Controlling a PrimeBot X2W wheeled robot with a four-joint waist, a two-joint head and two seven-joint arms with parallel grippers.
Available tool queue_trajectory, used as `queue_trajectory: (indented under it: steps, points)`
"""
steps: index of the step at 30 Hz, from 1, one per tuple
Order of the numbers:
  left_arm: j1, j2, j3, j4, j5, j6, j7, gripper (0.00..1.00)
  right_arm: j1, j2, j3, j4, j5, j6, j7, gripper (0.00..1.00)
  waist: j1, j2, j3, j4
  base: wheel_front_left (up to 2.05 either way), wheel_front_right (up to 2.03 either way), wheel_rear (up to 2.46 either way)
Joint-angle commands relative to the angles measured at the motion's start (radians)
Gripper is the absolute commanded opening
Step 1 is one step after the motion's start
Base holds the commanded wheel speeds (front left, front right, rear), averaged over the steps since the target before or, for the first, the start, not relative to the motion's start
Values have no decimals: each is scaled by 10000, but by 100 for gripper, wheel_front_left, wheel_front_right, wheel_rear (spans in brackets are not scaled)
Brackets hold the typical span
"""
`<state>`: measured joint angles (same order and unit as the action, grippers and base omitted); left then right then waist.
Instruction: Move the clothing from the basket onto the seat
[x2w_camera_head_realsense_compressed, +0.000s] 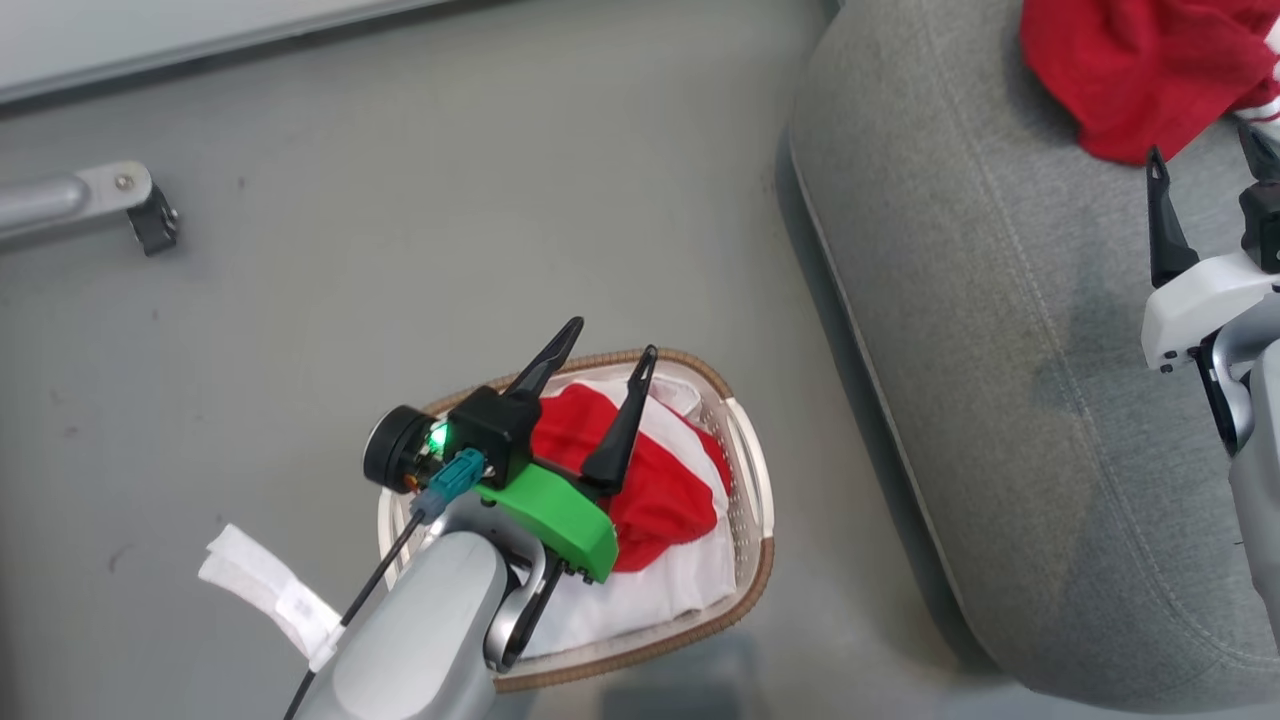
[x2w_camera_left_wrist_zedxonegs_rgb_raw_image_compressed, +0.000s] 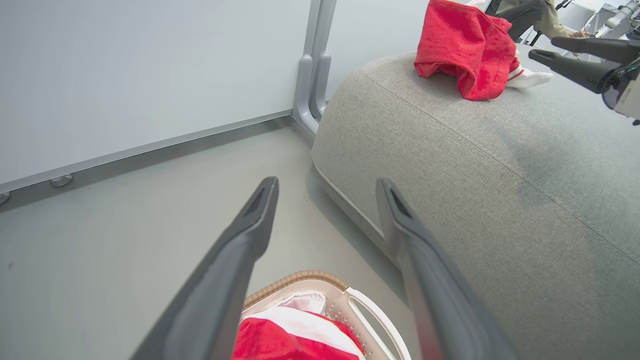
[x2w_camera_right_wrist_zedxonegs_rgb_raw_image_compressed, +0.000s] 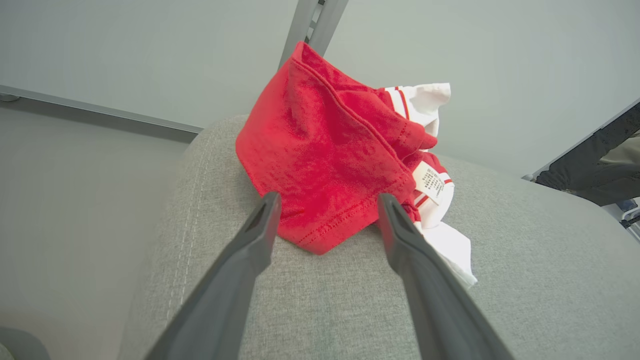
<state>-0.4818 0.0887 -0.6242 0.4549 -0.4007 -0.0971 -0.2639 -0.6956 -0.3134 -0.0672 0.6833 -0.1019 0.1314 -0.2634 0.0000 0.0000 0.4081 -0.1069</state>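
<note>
- Left gripper (x2w_camera_head_realsense_compressed: 612, 338): fingers spread with nothing between them, poised above the basket (x2w_camera_head_realsense_compressed: 748, 470), which stands on the floor at near left.
- Red garment in the basket (x2w_camera_head_realsense_compressed: 665, 495): a crumpled bright red heap crossed by a broad white stripe, lying on the white lining sheet (x2w_camera_head_realsense_compressed: 650, 600).
- Step in hand, as judged: drawing the left gripper back after releasing this garment into the basket. The lining sheet lies directly beneath.
- Seat (x2w_camera_head_realsense_compressed: 1000, 350): a large grey woven cushion with a stitched seam, just right of the basket.
- Garment on the seat (x2w_camera_right_wrist_zedxonegs_rgb_raw_image_compressed: 325, 165): red and rumpled, with red-striped white trim and a small printed label, at the far right.
- Right gripper (x2w_camera_head_realsense_compressed: 1200, 145): fingers apart and empty, over the seat just on the near side of that garment.
</note>
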Motion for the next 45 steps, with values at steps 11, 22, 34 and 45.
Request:
queue_trajectory:
  steps: [11, 22, 34, 45]
  points:
    - [1229, -198, 1466, -366, -94, 106, -7, 100, 382, 404, 460, -1018, 718, -14, -21, 100, 0, 0, -2188, 420, 0, 0, 0]
    - [2601, -329, 3599, -1015, 254, 225, -6, 100, 1981, 1979, 479, -2269, 815, -14, -19, 100, 0, 0, -2980, 891, 0, 0, 0]
    - [4012, -383, 4927, -1397, 13, 280, -7, 100, 4069, 2615, 711, -3229, 1436, -14, -19, 100, 0, 0, -3448, 1307, 0, 0, 0]
    - [4752, -382, 5061, -1712, -175, 556, -7, 100, 5149, 2609, 958, -3479, 1713, -14, -19, 100, 0, 0, -3615, 1186, 0, 0, 0]
